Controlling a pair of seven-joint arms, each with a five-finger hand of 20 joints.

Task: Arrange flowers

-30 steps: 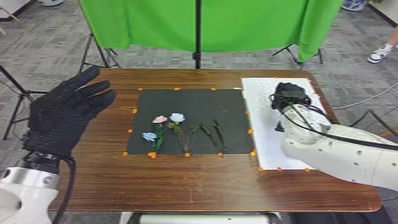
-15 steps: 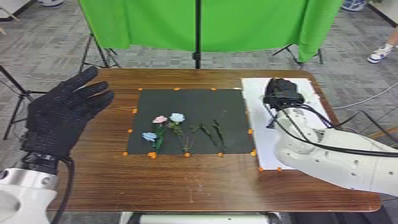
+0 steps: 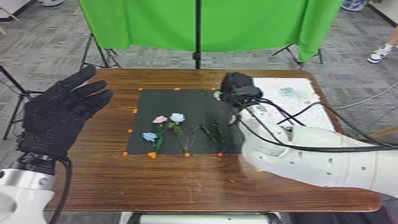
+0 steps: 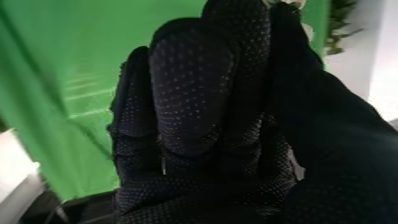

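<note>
Right hand [image 3: 240, 90]: swinging from white sheet [image 3: 304, 102] to dark mat [image 3: 173, 101], pinching a pale piece [image 3: 217, 94].
Flowers [image 3: 177, 117]: probably gaining one.
Left hand [image 3: 59, 112]: hanging open.

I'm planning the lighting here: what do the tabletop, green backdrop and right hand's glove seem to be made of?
The tabletop looks like wood, or wood-look laminate, softly glossy with streaky grain. The green backdrop looks like smooth cloth, hanging in folds. The right hand wears a glove of seemingly matte fabric, its small pale dots perhaps rubber.
</note>
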